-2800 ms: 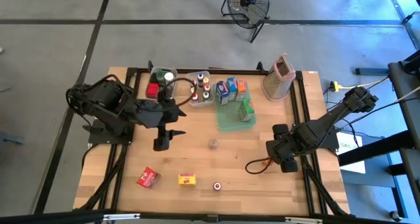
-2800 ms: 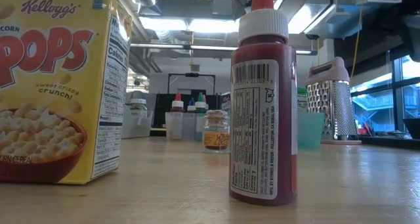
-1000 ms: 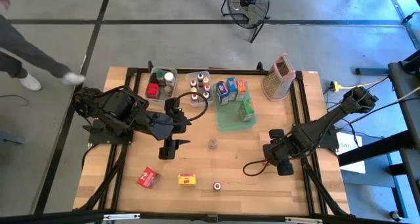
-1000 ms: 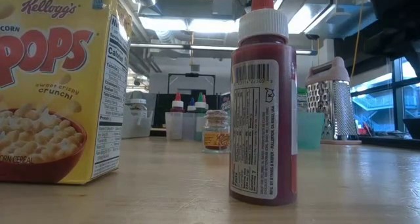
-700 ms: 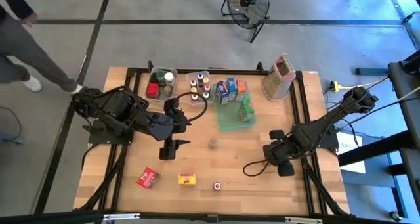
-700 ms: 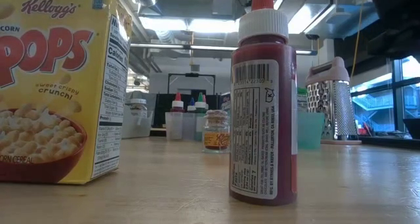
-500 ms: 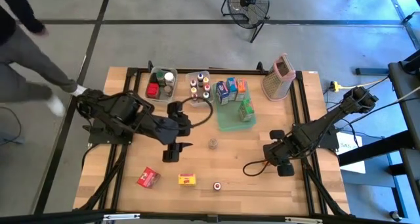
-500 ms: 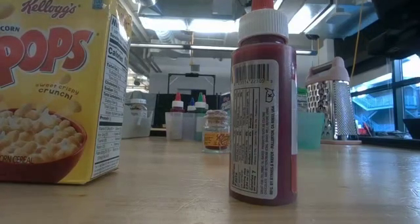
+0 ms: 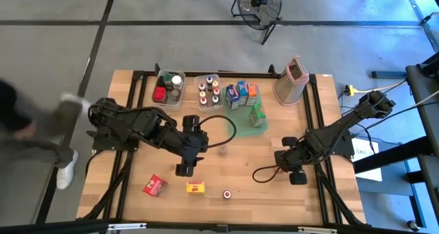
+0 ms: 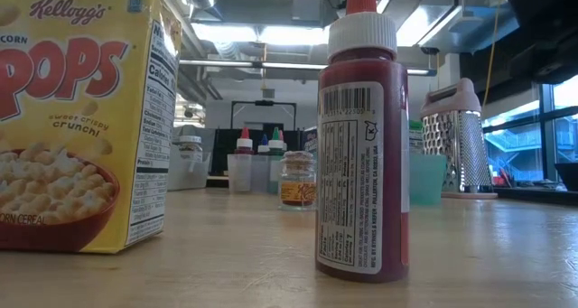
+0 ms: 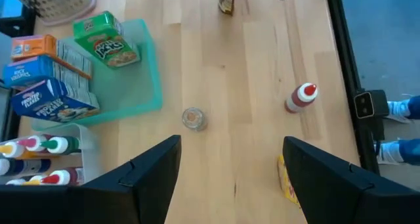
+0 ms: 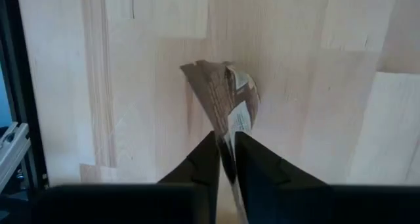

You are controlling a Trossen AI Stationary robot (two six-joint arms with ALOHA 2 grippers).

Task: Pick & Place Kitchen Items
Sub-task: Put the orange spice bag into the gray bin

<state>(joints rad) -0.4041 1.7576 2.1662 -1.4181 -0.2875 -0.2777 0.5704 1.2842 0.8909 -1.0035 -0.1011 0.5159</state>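
My left gripper [image 9: 184,169] hangs open over the table's middle, left of a tiny spice jar [image 9: 222,149] [image 11: 193,119]. Near the front edge lie a red carton [image 9: 155,186], a yellow cereal carton [image 9: 196,187] [image 10: 81,118] and a red sauce bottle [image 9: 226,193] [image 11: 300,99]. My right gripper [image 9: 293,171] [image 12: 226,159] is at the right, pointing down, shut on a thin brown packet [image 12: 222,92]. In the high view the gripper hides the packet. My right gripper pinches the brown packet's thin edge [image 12: 231,133] between its two fingers, coming from above and pointing down at the table. The packet reaches away below the fingertips, edge-on to them. Whether it is clear of the wood, I cannot tell.
A green tray [image 9: 236,127] with blue, orange and green cartons sits at the back middle. Two clear bins [image 9: 169,86] [image 9: 208,91] of jars and bottles stand left of it. A box grater [image 9: 291,81] stands at the back right. A person walks past the table's left side [image 9: 41,127].
My left gripper has gone toward the table's near edge and a little to the right, still open, ending above the cartons at the front. The person has walked along the table's left side toward the near end.
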